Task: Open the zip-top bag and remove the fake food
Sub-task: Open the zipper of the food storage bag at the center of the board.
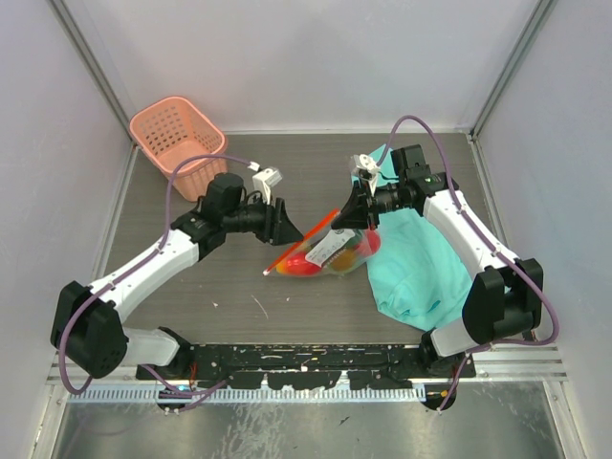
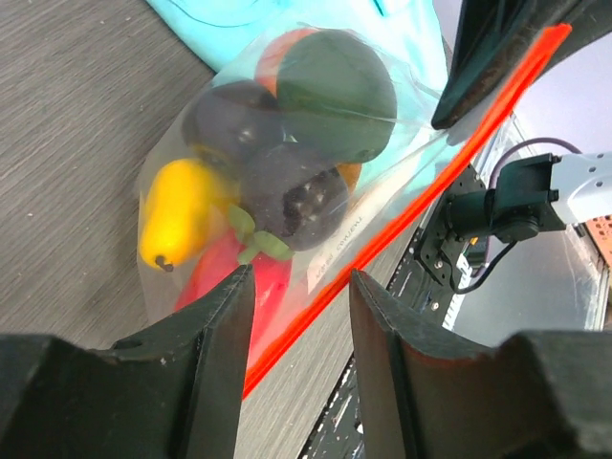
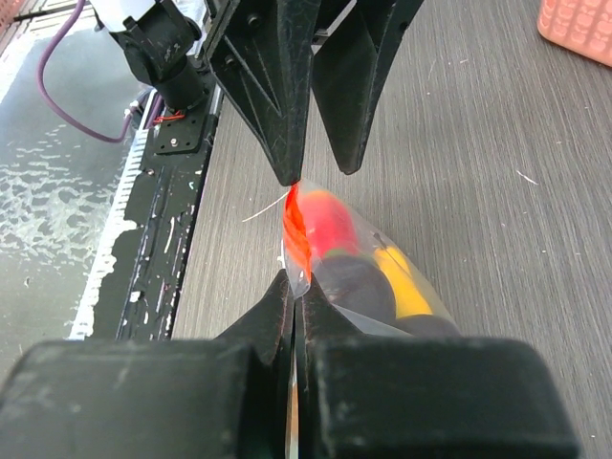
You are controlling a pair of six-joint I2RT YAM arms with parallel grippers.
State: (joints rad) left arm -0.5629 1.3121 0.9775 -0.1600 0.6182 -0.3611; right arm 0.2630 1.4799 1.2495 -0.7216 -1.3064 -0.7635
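The zip-top bag (image 1: 327, 252) hangs from my right gripper above the table, its red-orange zip strip (image 2: 402, 215) running along one edge. The fake food (image 2: 277, 163) is inside: a yellow piece, a red one, dark purple ones and a dark green ball. My right gripper (image 1: 345, 218) is shut on the bag's strip end, seen in the right wrist view (image 3: 298, 292). My left gripper (image 1: 291, 232) is open at the strip's middle. In the left wrist view (image 2: 298, 320) its fingers stand on either side of the strip without gripping it. The slider is not visible.
A teal cloth (image 1: 418, 266) lies crumpled at the right under the right arm. A pink basket (image 1: 176, 134) stands at the back left corner. The black rail (image 1: 316, 363) with the arm bases runs along the near edge.
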